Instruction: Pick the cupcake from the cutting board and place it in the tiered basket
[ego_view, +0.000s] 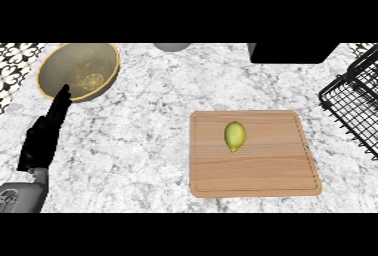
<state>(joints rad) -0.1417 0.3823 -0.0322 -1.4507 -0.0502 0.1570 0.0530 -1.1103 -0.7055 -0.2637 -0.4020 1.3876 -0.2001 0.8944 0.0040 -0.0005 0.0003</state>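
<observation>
Left hand (46, 132) at 9 o'clock of view: fingers straight, close together, pointing to 12; holds nothing. Fingertips (63, 90) overlap the near rim of a brass-coloured bowl (70, 60) at 11; contact cannot be judged. Right hand out of view.

Wire basket (354, 107) at 3, cut off by the view's edge. Dark block (291, 52) at 1 and grey round thing (172, 47) at 12, both cropped, not identifiable.

On the cutting board (258, 170): one yellow-green, lemon-shaped fruit (235, 135), lying lengthwise 12-to-6, no cupcake form discernible. It lies at 3 o'clock from the hand, well apart, bare counter (140, 130) between.
</observation>
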